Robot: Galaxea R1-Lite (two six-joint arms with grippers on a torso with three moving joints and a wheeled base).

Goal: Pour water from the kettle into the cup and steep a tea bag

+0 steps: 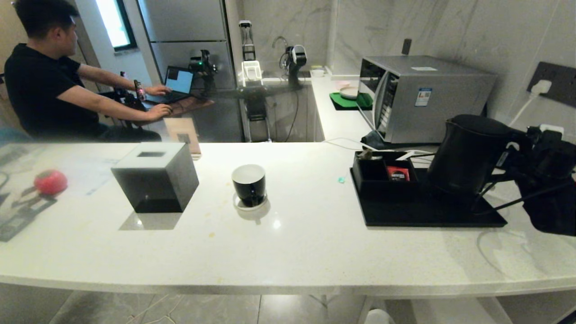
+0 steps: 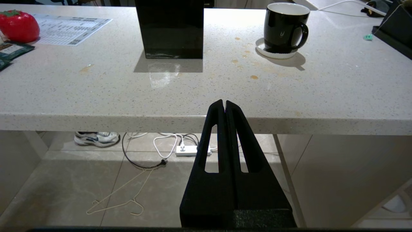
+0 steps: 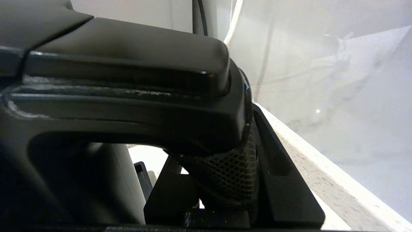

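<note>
Ahead of me, from the head camera, a long pale counter (image 1: pixel 288 243) runs across the view. My right gripper (image 1: pixel 517 159) reaches in from the right edge and is clamped on the loop handle of the kettle (image 1: pixel 468 155), a tall matte black jug that stands tilted at the right end of a flat black tray (image 1: pixel 427 216). The tray's compartment beside the kettle holds a small red packet (image 1: pixel 398 173). Near the middle of the counter, well apart from the tray, the cup (image 1: pixel 249 183) stands upright on a small white coaster (image 1: pixel 250 203). A tiny green tag (image 1: pixel 341 180) lies on the counter between cup and tray; I cannot make out the tea bag itself. A black tissue box (image 1: pixel 155 176) sits left of the cup, and a person (image 1: pixel 49 76) works at a laptop beyond the counter. From the left wrist camera, my left gripper (image 2: pixel 224 103) points forward, level, fingers pressed together, holding nothing; the cup (image 2: pixel 285 27) shows beyond it. From the right wrist camera, the fingers (image 3: pixel 283 180) grasp the kettle handle (image 3: pixel 135 90), which fills the view.
</note>
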